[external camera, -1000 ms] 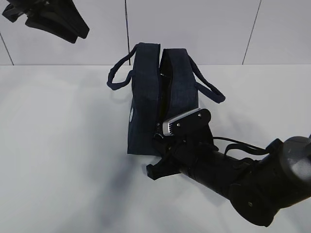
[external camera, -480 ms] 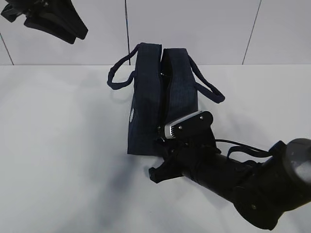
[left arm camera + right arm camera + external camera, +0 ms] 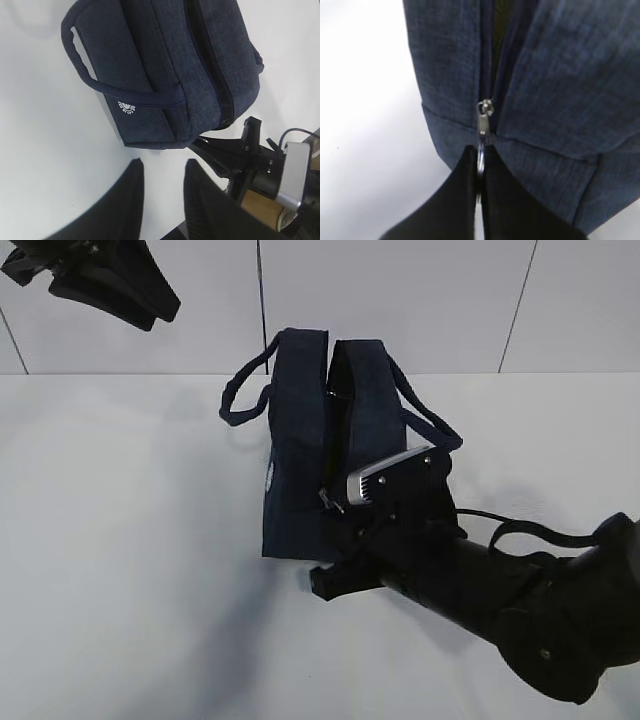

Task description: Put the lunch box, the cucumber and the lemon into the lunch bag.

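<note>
The dark navy lunch bag [image 3: 300, 455] stands on the white table, its top zipper parted along the middle; it also shows in the left wrist view [image 3: 165, 65] and the right wrist view [image 3: 555, 75]. My right gripper [image 3: 480, 152] is shut on the silver ring pull [image 3: 481, 159] at the near end of the zipper, below the slider [image 3: 484, 117]. In the exterior view the right gripper [image 3: 335, 505] sits against the bag's near end. My left gripper [image 3: 162, 172] is open and empty, high up at the left [image 3: 95, 280]. The lunch box, cucumber and lemon are out of view.
The bag's two loop handles hang out to the left [image 3: 240, 400] and to the right [image 3: 430, 420]. A round white logo [image 3: 127, 108] marks the bag's side. The right arm [image 3: 500, 590] lies across the front right of the white table [image 3: 120, 540].
The right gripper, holding the ring pull, has shifted slightly right and up. The zipper gap looks a little wider. The left arm has barely moved.
</note>
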Available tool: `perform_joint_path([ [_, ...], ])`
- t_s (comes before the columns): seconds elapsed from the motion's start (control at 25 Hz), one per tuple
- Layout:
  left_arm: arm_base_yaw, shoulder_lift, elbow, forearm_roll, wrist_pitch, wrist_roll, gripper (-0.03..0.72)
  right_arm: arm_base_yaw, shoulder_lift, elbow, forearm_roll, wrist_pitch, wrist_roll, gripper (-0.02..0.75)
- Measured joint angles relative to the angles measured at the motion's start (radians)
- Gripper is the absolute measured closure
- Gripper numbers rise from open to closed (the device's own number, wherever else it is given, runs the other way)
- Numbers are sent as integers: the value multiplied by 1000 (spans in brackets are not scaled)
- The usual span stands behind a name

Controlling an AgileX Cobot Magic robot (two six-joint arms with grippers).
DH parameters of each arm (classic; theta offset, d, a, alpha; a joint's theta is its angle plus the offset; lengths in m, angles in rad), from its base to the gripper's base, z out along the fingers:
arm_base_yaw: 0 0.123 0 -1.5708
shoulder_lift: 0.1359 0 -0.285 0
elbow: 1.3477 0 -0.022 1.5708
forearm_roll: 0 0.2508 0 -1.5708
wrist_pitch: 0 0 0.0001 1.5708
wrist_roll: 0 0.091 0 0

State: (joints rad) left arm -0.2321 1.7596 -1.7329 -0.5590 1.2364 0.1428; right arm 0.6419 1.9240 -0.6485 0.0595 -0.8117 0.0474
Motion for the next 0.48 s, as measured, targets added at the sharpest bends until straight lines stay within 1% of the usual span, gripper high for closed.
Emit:
perform_joint_path([
  [0.48, 0, 0, 0, 0, 0, 0, 492, 0, -140, 3, 0, 52, -38, 738],
])
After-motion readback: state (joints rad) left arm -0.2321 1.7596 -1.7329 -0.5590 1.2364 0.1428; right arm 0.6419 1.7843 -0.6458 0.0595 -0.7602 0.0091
